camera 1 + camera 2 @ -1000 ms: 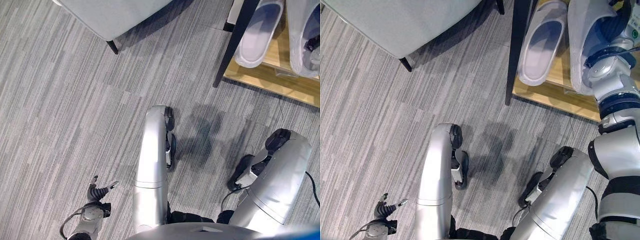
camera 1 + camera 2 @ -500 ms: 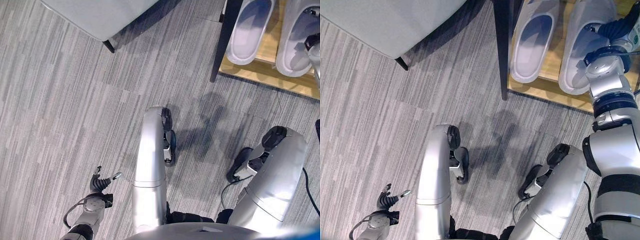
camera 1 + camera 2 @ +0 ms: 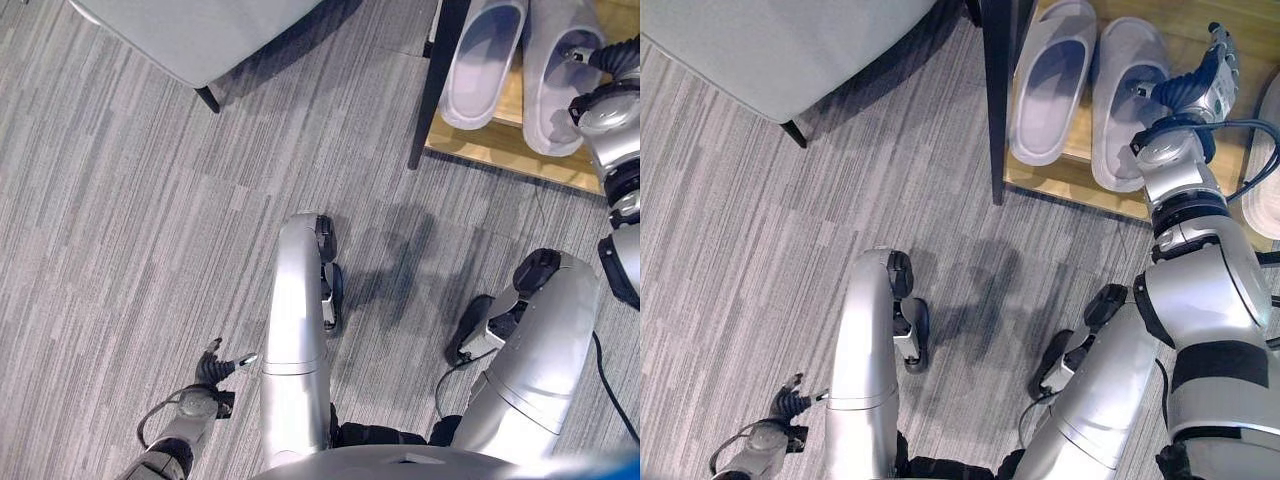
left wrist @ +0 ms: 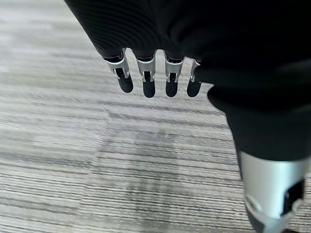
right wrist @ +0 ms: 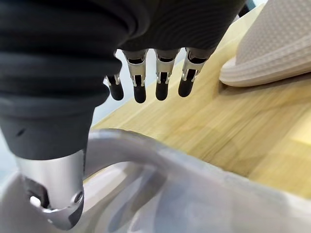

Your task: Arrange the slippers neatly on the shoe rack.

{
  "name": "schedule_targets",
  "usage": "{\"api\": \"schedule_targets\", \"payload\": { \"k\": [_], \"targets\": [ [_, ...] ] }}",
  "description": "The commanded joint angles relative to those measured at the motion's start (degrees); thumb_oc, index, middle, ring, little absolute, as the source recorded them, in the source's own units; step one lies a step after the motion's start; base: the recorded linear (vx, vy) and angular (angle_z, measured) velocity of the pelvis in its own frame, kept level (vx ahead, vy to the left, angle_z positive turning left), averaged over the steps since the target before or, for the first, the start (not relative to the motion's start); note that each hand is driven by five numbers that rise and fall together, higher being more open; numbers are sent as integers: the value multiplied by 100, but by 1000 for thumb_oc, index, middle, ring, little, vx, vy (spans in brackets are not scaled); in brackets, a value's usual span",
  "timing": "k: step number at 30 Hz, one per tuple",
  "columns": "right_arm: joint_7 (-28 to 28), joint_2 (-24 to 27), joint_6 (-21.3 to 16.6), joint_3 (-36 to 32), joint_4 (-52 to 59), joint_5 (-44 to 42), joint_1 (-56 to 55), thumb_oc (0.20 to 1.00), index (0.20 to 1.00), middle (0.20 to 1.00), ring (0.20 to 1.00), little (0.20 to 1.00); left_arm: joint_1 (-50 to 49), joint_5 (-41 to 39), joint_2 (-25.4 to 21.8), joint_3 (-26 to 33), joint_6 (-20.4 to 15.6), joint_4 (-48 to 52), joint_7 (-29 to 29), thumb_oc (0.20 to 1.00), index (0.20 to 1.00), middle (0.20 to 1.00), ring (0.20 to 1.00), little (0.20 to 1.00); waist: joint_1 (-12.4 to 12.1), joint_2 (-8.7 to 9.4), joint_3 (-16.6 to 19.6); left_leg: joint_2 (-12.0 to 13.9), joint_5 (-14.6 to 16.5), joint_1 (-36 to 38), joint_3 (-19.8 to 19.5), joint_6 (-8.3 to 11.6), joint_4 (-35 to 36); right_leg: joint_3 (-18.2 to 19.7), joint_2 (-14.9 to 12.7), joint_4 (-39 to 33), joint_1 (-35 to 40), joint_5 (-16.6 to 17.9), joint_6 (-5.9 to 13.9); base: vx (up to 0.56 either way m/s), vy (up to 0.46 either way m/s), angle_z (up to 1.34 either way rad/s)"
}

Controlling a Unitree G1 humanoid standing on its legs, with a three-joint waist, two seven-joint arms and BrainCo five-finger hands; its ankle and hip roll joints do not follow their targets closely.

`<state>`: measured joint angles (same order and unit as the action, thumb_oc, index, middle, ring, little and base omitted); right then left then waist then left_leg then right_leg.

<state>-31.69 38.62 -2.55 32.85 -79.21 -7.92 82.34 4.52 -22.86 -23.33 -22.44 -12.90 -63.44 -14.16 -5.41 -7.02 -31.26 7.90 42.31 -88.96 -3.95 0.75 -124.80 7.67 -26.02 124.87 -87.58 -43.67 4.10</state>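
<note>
Squaring the grey slipper (image 3: 1127, 100) on the shoe rack (image 3: 1080, 172), just beside its mate (image 3: 1052, 80), is judged best done gently: the right hand (image 3: 1193, 88), fingers straight, unclasped, hovers over it. The left hand (image 3: 214, 367) hangs relaxed, empty.

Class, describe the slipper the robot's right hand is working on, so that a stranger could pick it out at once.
Find the wooden shoe rack with a black post. On its shelf two pale grey slippers lie side by side; take the right slipper, not the left slipper next to the post. The robot's right hand hovers at its edge.
</note>
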Motion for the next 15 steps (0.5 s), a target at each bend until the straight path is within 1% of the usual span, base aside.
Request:
{"api": "schedule_targets", "payload": {
  "k": [1, 2, 3, 6, 7, 8, 10, 12, 15],
  "targets": [
    [-304, -296, -433, -286, 357, -759, 360, 1000, 1000, 1000, 1000, 1000, 12, 379, -67, -167, 229, -552, -271, 1000, 1000, 1000, 1000, 1000, -133, 91, 147, 92, 75, -99, -444, 151, 173, 432, 47, -439, -237, 835, -335, 0, 0, 0],
    [-306, -297, -431, -288, 361, -758, 357, 1000, 1000, 1000, 1000, 1000, 11, 379, -67, -167, 229, -552, -271, 1000, 1000, 1000, 1000, 1000, -133, 92, 147, 92, 76, -99, -444, 151, 172, 433, 47, -438, -237, 835, -334, 0, 0, 0],
    [-420, -363, -521, -355, 596, -850, 329, 1000, 1000, 1000, 1000, 1000, 71, 284, -33, -88, 249, -593, -311, 1000, 1000, 1000, 1000, 1000, -107, 74, 147, 96, 87, -99, -441, 156, 138, 449, 63, -403, -237, 801, -328, 0, 0, 0],
    [-418, -406, -572, -450, 995, -963, 175, 1000, 1000, 1000, 1000, 1000, 123, 238, -46, 11, 241, -582, -381, 1000, 1000, 1000, 1000, 1000, -68, 57, 149, 79, 126, -99, -452, 139, -31, 496, 83, -231, -237, 753, -317, 0, 0, 0],
    [-478, -555, -598, -463, 1300, -1014, 11, 1000, 1000, 1000, 1000, 1000, 332, 181, 34, 28, 274, -662, -374, 1000, 1000, 1000, 1000, 1000, -3, 85, 149, 69, 142, -99, -477, 129, -118, 516, 103, -167, -237, 729, -310, 5, -32, -5],
    [-497, -670, -576, -549, 1373, -1040, 12, 1000, 1000, 1000, 1000, 1000, 455, 159, 96, -30, 243, -667, -402, 1000, 1000, 1000, 1000, 1000, 28, 99, 149, 65, 153, -99, -491, 129, -156, 532, 114, -139, -237, 714, -310, -6, -47, -7],
    [-472, -585, -463, -586, 1448, -951, -24, 1000, 1000, 1000, 1000, 1000, 389, 65, 167, 67, 240, -693, -411, 1000, 1000, 1000, 1000, 1000, 68, 96, 149, 39, 203, -99, -512, 139, -284, 590, 89, -3, -237, 644, -304, -14, -47, -7],
    [-437, -355, -370, -560, 1514, -790, -163, 1000, 1000, 1000, 1000, 1000, 272, 25, 181, 71, 240, -634, -304, 1000, 1000, 1000, 1000, 1000, 93, 81, 147, 4, 248, -99, -530, 150, -414, 659, 94, 136, -237, 592, -295, -12, -33, 6],
    [-460, -233, -613, -792, 2155, -916, -591, 1000, 1000, 1000, 1000, 1000, 106, 66, 185, 122, 263, -616, -242, 1000, 1000, 1000, 1000, 1000, 142, 65, 147, -5, 262, -99, -560, 148, -490, 678, 102, 222, -237, 545, -315, -12, -10, 5]
  ]
}}
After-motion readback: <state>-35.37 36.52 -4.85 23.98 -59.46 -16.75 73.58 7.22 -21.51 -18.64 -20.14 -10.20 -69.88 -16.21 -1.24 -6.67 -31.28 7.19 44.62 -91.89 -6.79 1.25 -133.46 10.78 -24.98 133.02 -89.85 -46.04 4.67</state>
